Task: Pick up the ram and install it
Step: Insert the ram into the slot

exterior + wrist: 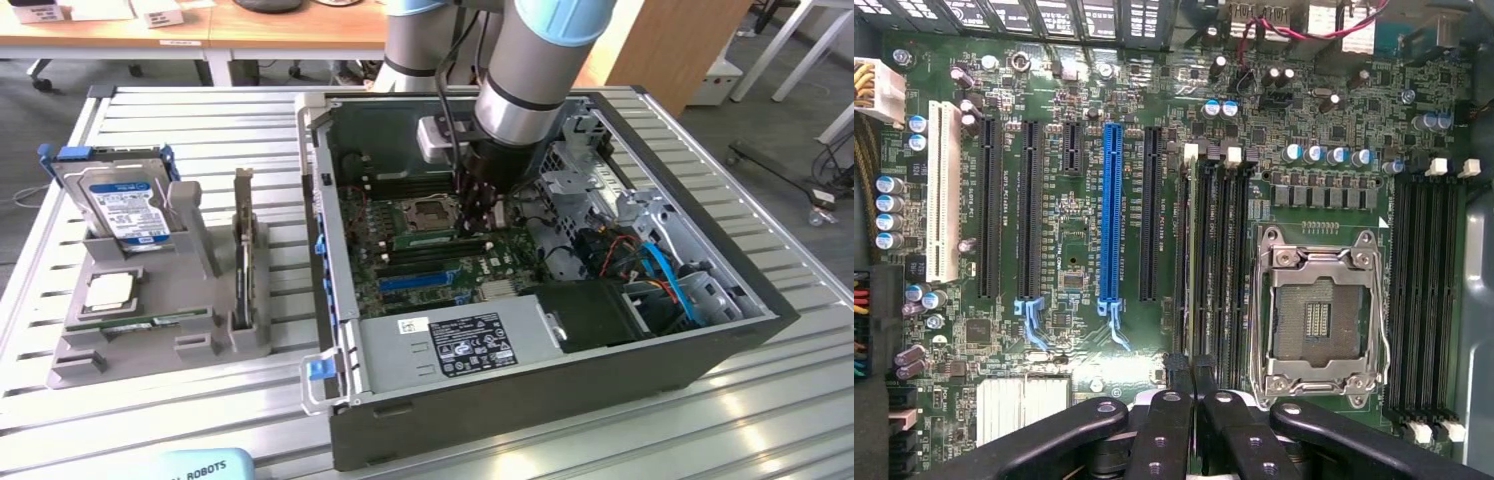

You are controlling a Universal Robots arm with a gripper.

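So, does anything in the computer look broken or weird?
Nothing looks broken or spilled. The one odd thing is that the processor socket sits empty, while a square silver chip lies outside the computer on the grey holder.

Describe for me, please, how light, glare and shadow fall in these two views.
Exterior view: strong glare whitens the metal table slats at that view's lower right, while the inside of the computer case beneath the arm is dimmer. Wrist view: the motherboard is evenly lit, the ribbed heatsink glares almost white, and the black pincer carries a soft sheen.
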